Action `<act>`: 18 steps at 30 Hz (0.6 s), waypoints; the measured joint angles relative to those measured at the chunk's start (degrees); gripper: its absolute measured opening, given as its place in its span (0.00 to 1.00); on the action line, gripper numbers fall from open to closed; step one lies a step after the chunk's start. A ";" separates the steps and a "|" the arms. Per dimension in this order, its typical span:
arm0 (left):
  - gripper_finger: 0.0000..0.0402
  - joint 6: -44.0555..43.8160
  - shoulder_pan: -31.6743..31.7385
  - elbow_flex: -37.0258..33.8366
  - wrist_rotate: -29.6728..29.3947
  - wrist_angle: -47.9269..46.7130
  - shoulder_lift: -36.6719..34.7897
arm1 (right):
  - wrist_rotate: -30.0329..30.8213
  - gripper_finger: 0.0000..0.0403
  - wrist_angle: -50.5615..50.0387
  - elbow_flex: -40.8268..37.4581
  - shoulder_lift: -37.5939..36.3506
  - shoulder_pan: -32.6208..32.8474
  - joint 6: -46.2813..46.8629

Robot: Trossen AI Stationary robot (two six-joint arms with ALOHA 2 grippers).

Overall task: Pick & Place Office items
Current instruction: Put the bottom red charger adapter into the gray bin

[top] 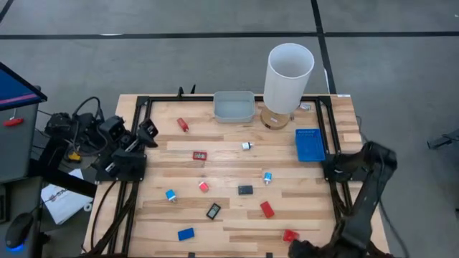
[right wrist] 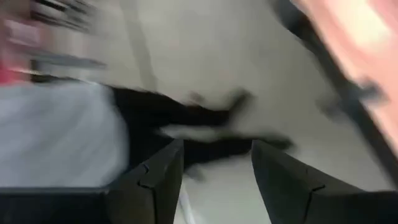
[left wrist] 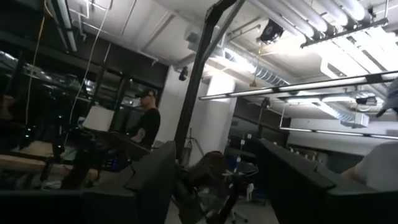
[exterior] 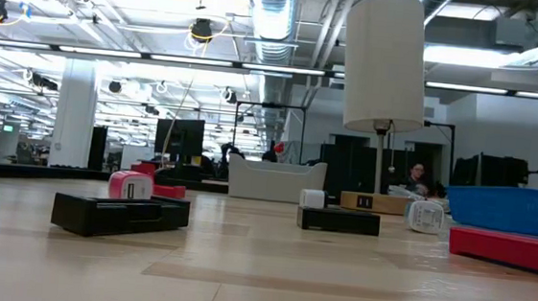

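While both arms hang back at the table's edges, we start with the high view: the office items [top: 245,190] lie scattered across the middle and lower part of the wooden table [top: 215,228], none of them in the grey tray [top: 234,106] at top centre or the blue tray [top: 310,144] at right. The left end effector [top: 150,132] sits at the left edge, pointing toward the upper right; the red piece [top: 183,125] lies just beyond it in that direction, its long axis slanting across the boards, so we judge the left arm the nearer one for it. The right end effector [top: 310,247] is at the lower right corner, close to a red block [top: 290,235].

From table height, we see a black framed piece [exterior: 120,213] at left, a blue-and-white piece [exterior: 424,216] at right, and a tall white lampshade [exterior: 384,61] before an open workshop hall.

Through the left wrist view, the end effector [left wrist: 214,174] stands wide and empty, aimed into the room, where a person stands.

Through the right wrist view, the end effector [right wrist: 216,169] is likewise spread with nothing between its fingers, over blurred floor.
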 joint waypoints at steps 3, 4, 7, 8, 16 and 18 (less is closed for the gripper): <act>0.58 0.81 -0.84 0.00 -0.25 0.01 1.11 | -4.51 0.45 -12.20 7.56 6.15 -0.95 0.74; 0.59 0.92 -1.46 0.00 -0.25 0.01 1.52 | -5.42 0.45 -15.41 9.92 7.89 -1.30 0.65; 0.60 2.71 -3.68 0.00 -0.20 0.01 3.10 | -8.24 0.45 -22.79 15.33 12.09 -2.16 -1.39; 0.60 3.55 -4.53 0.00 -0.20 0.02 3.57 | -8.43 0.45 -24.58 16.39 13.18 -2.27 -2.26; 0.61 11.47 -10.91 -0.02 -5.06 2.04 6.00 | -8.05 0.53 -36.66 17.09 12.69 -2.71 1.65; 0.61 12.92 -11.88 -0.02 -6.92 -0.29 6.57 | -8.43 0.59 -40.94 17.05 11.70 -2.80 1.56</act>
